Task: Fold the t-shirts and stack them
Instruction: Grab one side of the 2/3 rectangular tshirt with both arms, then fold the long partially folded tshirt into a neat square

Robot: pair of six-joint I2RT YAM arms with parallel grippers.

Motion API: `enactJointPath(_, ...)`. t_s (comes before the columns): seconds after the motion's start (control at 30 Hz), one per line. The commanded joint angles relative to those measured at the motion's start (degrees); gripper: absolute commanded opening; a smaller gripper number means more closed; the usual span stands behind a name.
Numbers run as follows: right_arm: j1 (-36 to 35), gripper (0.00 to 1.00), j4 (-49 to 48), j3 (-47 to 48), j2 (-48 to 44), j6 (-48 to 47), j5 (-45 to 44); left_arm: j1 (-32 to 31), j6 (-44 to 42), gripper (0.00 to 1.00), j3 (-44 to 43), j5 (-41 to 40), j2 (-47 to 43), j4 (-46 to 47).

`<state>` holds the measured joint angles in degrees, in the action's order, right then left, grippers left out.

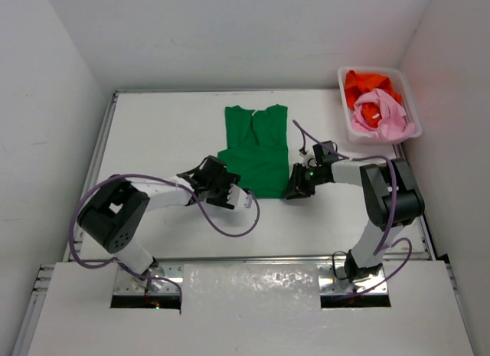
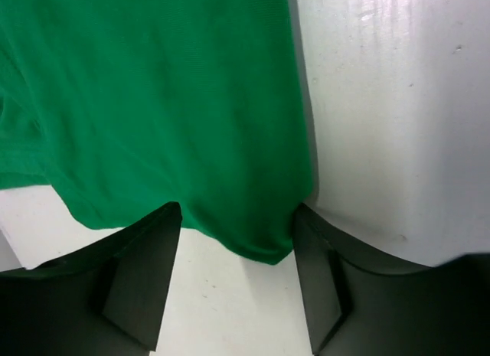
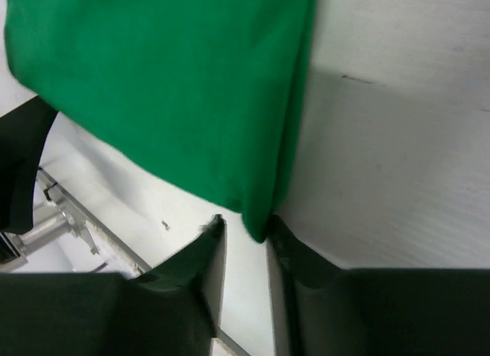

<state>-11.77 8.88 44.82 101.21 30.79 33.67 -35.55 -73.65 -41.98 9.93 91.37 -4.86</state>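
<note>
The green t-shirt (image 1: 255, 145) lies flat in the middle of the white table, folded into a narrow strip with its collar toward the back. My left gripper (image 1: 230, 189) sits at its near left corner. In the left wrist view the left gripper (image 2: 239, 218) is open, with the green corner (image 2: 253, 237) lying loose between the fingertips. My right gripper (image 1: 292, 187) is at the near right corner. The right gripper (image 3: 247, 222) is open by a narrow gap, and the shirt's corner (image 3: 256, 218) touches its tips. The orange t-shirt (image 1: 364, 84) and the pink t-shirt (image 1: 383, 115) lie crumpled in the basket.
A white basket (image 1: 346, 119) stands at the back right corner of the table (image 1: 161, 134). White walls close in the left, back and right sides. Purple cables loop from both arms.
</note>
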Motion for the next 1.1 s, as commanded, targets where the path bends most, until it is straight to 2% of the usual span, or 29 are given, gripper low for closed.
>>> enactJointPath(0.0,-0.36,0.25,-1.94,0.89,1.71,0.15,-2.55,-0.31,-0.19,0.57,0.58,-1.23,2.14,0.81)
enactJointPath(0.03,-0.27,0.16,-2.2,0.8,1.97,0.24,-2.73,-0.48,0.08,0.45,0.32,-0.97,2.49,1.26)
enactJointPath(0.1,-0.27,0.1,-3.08,0.62,2.41,0.76,-2.73,-0.57,1.65,0.32,-0.21,-0.18,2.67,1.44)
enactJointPath(0.13,-0.27,0.04,-3.35,0.71,2.59,0.85,-2.82,-0.66,2.8,0.19,-0.91,0.78,2.67,1.35)
enactJointPath(0.17,-0.27,0.0,-3.43,0.54,2.59,0.86,-3.0,-0.57,3.59,0.11,-1.18,1.14,2.58,1.35)
enactJointPath(0.2,-0.27,0.0,-3.52,0.36,2.42,0.77,-3.95,-0.57,4.47,0.02,-1.44,1.31,2.5,1.52)
enactJointPath(0.23,-0.27,0.0,-3.52,0.36,1.98,0.51,-4.22,-0.57,5.17,0.0,-2.14,1.49,2.32,1.52)
enactJointPath(0.43,-0.36,0.0,-1.51,-1.48,-3.1,-2.39,-4.14,-0.57,2.64,0.0,-2.06,1.84,-0.84,-4.96)
enactJointPath(0.63,-3.52,0.0,7.72,-6.14,-12.51,-7.06,-5.98,-2.33,3.33,0.0,0.4,5.18,-9.71,-14.81)
enactJointPath(0.83,-10.37,0.0,15.45,-10.36,-25.34,-5.83,-7.3,-8.56,9.13,0.0,0.85,9.13,-18.85,-27.46)
enactJointPath(0.97,-14.07,0.0,25.11,-10.89,-34.13,-4.33,-7.48,-11.73,15.1,0.0,-1.08,12.12,-26.04,-35.99)
enactJointPath(1.07,-15.21,0.0,31.62,-7.56,-41.43,-2.31,-7.92,-12.26,17.65,0.0,-3.81,19.83,-30.8,-42.58)
